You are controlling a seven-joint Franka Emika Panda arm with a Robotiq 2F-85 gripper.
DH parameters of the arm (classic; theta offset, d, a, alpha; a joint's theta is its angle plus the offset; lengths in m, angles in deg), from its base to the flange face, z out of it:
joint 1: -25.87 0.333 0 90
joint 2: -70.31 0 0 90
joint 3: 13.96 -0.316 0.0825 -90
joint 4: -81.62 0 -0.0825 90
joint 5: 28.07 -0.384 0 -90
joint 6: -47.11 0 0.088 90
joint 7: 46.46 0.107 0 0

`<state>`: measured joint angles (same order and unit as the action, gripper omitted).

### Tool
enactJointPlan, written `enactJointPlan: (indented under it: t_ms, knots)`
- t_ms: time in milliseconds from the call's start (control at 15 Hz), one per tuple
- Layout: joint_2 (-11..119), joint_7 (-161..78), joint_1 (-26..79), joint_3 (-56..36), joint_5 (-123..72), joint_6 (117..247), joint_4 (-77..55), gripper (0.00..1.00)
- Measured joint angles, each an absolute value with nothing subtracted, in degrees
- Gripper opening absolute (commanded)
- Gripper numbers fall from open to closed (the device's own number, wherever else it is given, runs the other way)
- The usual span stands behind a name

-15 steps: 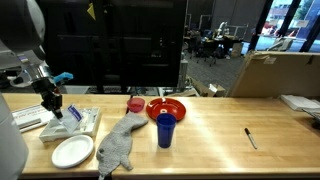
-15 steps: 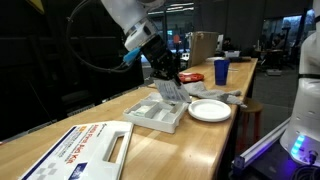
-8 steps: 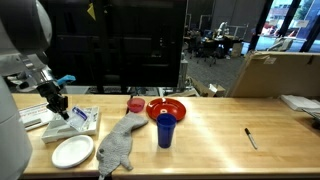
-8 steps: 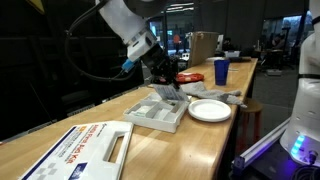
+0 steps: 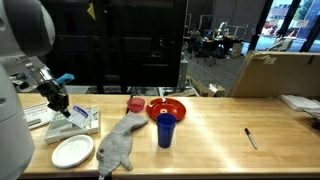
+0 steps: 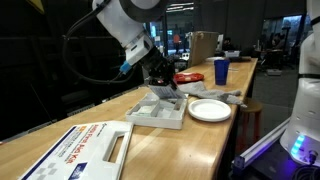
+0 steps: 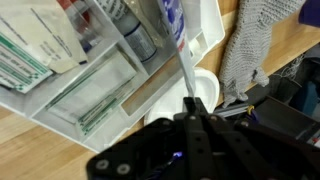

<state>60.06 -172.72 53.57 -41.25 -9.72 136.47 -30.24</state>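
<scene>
My gripper (image 5: 58,105) hangs over the white compartment tray (image 5: 82,124) at the table's end; it also shows in an exterior view (image 6: 166,89) above the tray (image 6: 150,116). In the wrist view the jaws (image 7: 192,108) are shut on a thin white packet (image 7: 186,68). The packet points from the jaws down into the tray (image 7: 95,95), which holds packets and tubes. What the packet holds cannot be told.
A white plate (image 5: 72,151) (image 6: 210,110) and a grey cloth (image 5: 118,145) (image 7: 255,45) lie beside the tray. Further along are a blue cup (image 5: 165,130), a red bowl (image 5: 167,107), a black pen (image 5: 250,138) and a cardboard box (image 5: 275,72). A flat printed box (image 6: 85,150) lies near the table's end.
The gripper has moved a little toward and lower over the tray, still shut on the thin packet. The tray has shifted and turned slightly. Nothing else has moved.
</scene>
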Motion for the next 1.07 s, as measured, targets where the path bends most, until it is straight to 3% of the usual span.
enactJointPlan:
  t_ms: [1067]
  knots:
    - [56.9,-183.2,55.9,-43.3,-1.8,138.1,-26.6,0.0]
